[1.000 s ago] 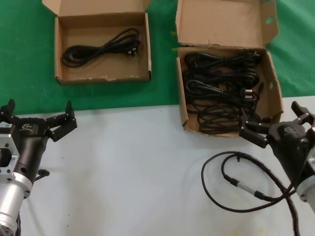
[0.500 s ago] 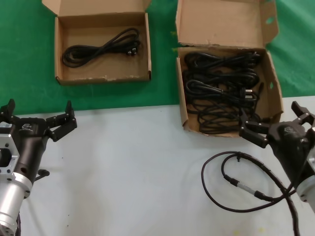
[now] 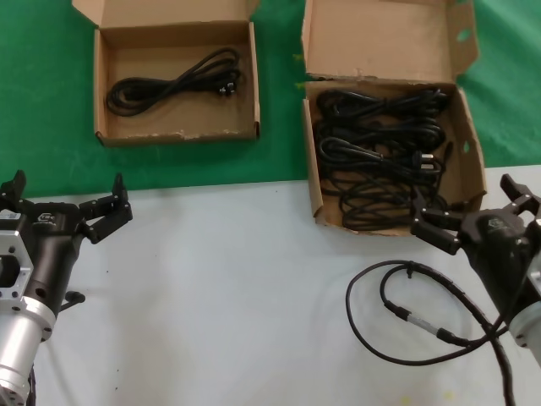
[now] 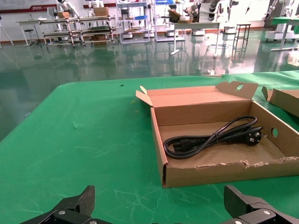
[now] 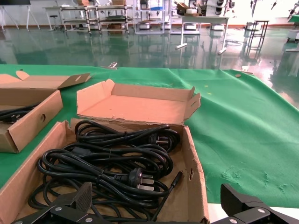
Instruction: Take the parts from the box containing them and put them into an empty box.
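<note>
The larger cardboard box (image 3: 314, 182) at the back right holds several coiled black power cords (image 3: 376, 144); it also shows in the right wrist view (image 5: 194, 182), with the cords (image 5: 107, 163) inside. The smaller box (image 3: 177, 134) at the back left holds one coiled cord (image 3: 173, 83), also seen in the left wrist view (image 4: 210, 137) inside that box (image 4: 224, 172). My left gripper (image 3: 66, 193) (image 4: 159, 198) is open and empty over the white table's left side, facing the smaller box. My right gripper (image 3: 472, 203) (image 5: 156, 196) is open and empty at the larger box's near right corner.
A thin black looped cable with a silver inline connector (image 3: 406, 315) lies on the white table (image 3: 237, 288) in front of my right arm. The smaller box stands on green cloth (image 3: 42, 101) beyond the white table; the larger box stands partly on the cloth and partly on the white table.
</note>
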Motion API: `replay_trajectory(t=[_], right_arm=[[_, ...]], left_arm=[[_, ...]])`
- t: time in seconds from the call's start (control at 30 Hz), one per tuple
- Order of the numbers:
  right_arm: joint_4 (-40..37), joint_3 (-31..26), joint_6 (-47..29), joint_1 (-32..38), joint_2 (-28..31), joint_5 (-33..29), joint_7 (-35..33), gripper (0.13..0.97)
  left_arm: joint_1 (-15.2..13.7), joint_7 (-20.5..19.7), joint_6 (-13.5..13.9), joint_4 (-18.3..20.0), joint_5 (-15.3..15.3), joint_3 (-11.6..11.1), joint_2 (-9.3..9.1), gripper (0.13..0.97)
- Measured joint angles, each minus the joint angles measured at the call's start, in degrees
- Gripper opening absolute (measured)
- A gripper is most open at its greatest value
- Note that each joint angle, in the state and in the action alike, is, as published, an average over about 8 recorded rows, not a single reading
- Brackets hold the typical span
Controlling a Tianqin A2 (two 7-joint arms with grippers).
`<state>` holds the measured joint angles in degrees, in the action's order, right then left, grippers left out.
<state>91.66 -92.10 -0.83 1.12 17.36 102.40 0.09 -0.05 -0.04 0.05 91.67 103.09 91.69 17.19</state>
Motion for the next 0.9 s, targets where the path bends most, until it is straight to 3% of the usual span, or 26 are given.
replay_trajectory(t=[0.9], right_arm=[[0.0, 0.0, 0.0, 0.0, 0.0, 0.0, 0.0, 0.966]], left_arm=[[0.0, 0.0, 0.0, 0.0, 0.0, 0.0, 0.00, 0.966]])
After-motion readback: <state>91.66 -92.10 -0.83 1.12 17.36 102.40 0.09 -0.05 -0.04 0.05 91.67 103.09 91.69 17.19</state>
